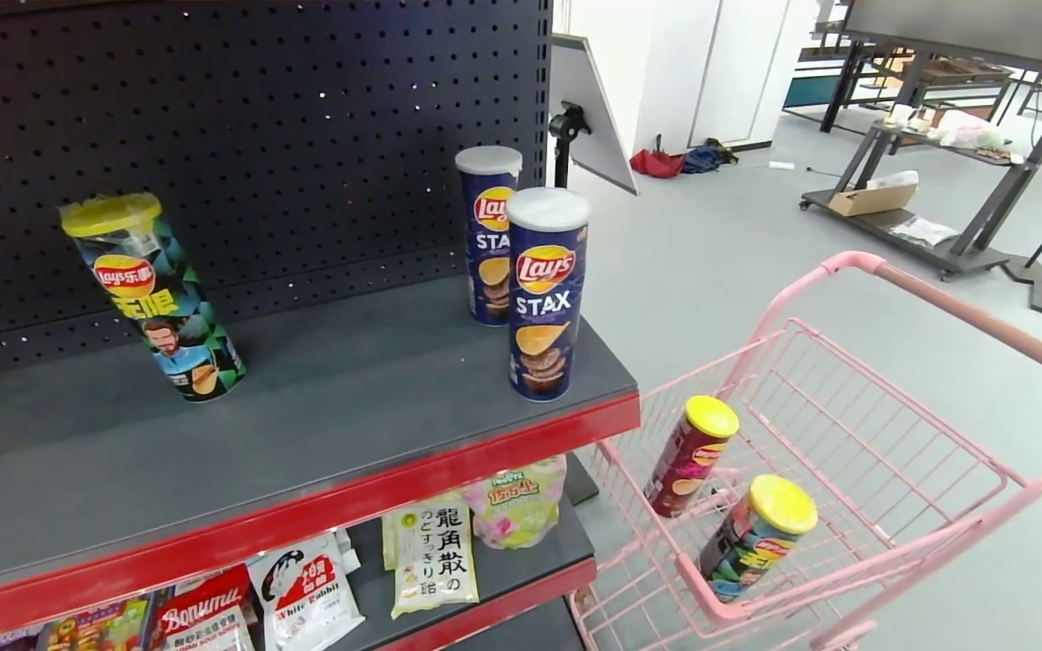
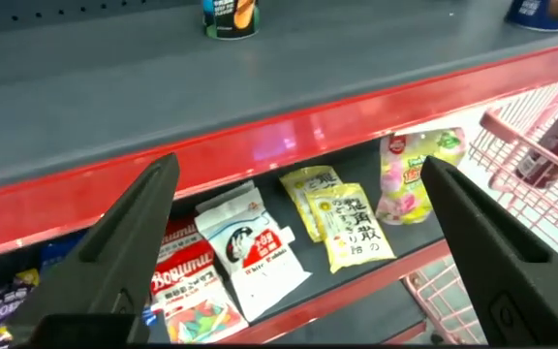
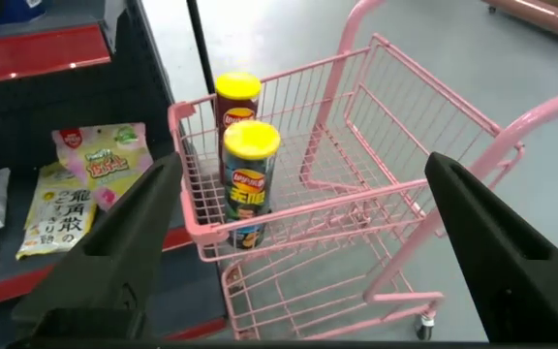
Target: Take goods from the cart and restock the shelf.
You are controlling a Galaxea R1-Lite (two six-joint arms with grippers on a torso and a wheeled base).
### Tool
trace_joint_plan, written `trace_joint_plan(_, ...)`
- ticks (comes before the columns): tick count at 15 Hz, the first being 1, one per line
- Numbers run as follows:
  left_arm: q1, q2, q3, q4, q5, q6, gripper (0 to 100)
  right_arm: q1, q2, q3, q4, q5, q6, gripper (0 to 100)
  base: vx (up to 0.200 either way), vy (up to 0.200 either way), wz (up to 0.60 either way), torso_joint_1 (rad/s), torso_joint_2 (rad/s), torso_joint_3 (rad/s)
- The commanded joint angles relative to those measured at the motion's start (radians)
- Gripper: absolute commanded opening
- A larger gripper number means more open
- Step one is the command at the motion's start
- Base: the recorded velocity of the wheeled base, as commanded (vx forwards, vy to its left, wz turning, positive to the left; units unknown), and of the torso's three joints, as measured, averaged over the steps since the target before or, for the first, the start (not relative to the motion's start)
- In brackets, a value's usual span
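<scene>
Shelf (image 1: 322,398) left, cart (image 1: 964,315) right of it and lower. In the cart's shelf-side corner: multicolour can (image 1: 756,538) near, dark red can (image 1: 691,457) just behind, long axes near-upright, slightly tilted. Right hand (image 3: 303,165) spread, empty, above and facing the cart, so likely the nearer arm. Left hand (image 2: 298,163) spread, facing the shelf.

Grey floor (image 1: 720,262), white walls (image 1: 666,63), dark racks (image 1: 969,258).

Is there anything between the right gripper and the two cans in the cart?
Nothing visible does. The open right gripper faces the cart from above. The front can and the back can stand uncovered in its corner; the wire walls close only their sides.
</scene>
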Motion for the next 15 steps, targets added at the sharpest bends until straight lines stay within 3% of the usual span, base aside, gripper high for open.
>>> trace_joint_plan(1, 0.000, 0.001, 0.000, 0.000, 0.000, 0.000, 100, 0.000, 0.000, 0.000, 0.000, 0.000, 0.001, 100, 0.000, 0.000, 0.00, -0.119, 0.32, 0.193)
trace_joint_plan(8, 0.000, 0.001, 0.000, 0.000, 0.000, -0.002, 100, 0.000, 0.000, 0.000, 0.000, 0.000, 0.002, 100, 0.000, 0.000, 0.00, -0.149, 0.40, 0.241)
trace_joint_plan(15, 0.000, 0.001, 0.000, 0.000, 0.000, -0.002, 100, 0.000, 0.000, 0.000, 0.000, 0.000, 0.001, 100, 0.000, 0.000, 0.00, -0.182, 0.54, 0.354)
